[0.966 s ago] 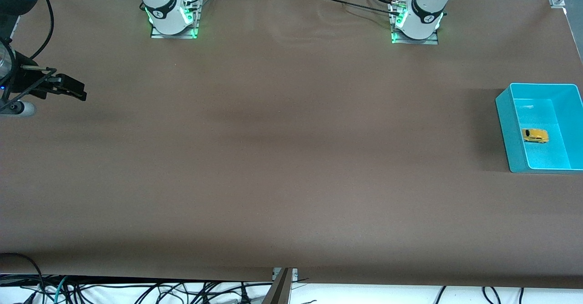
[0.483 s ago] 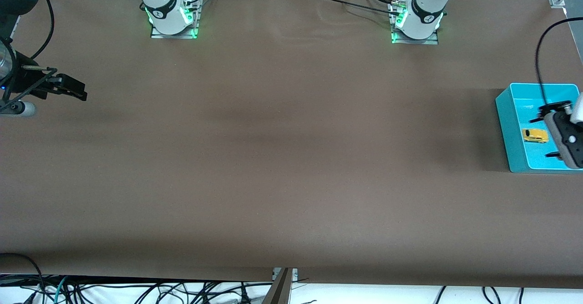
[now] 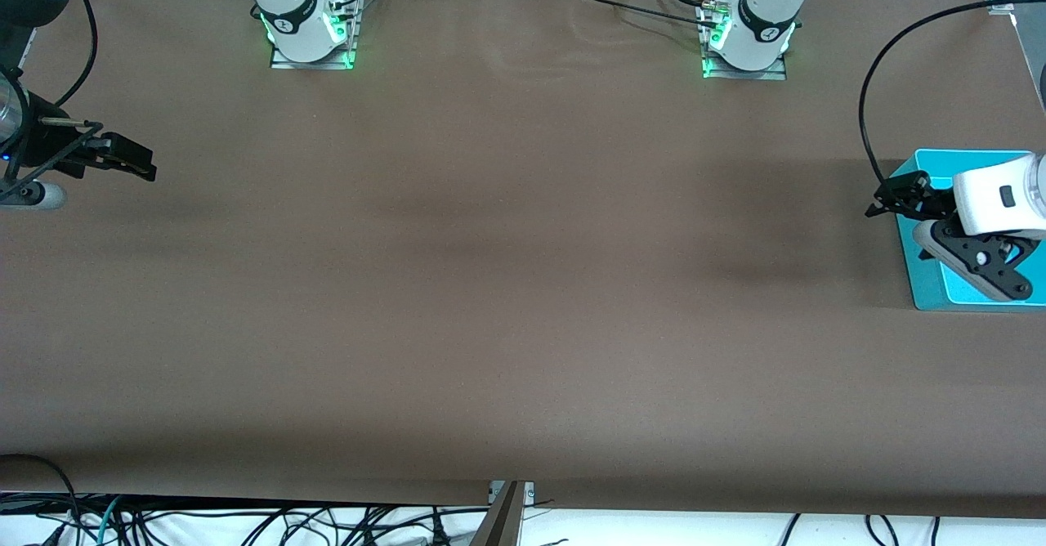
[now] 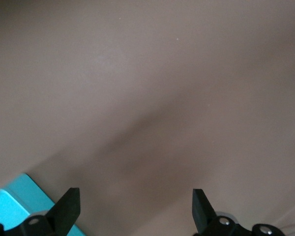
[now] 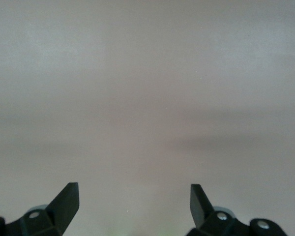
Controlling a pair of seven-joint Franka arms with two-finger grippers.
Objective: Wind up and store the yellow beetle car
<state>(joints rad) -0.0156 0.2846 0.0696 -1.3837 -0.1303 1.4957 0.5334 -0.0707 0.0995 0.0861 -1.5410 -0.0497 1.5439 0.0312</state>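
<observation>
At the left arm's end of the counter (image 3: 523,284), I count one teal bin (image 3: 927,297); left tool (image 3: 899,196) released above its edge. Right tool (image 3: 122,158) released, waiting. Car hidden.

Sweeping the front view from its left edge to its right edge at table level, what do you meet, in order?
Right claw, open over bare table → right arm's base → left arm's base → left claw, open at the bin's edge → turquoise bin.
</observation>
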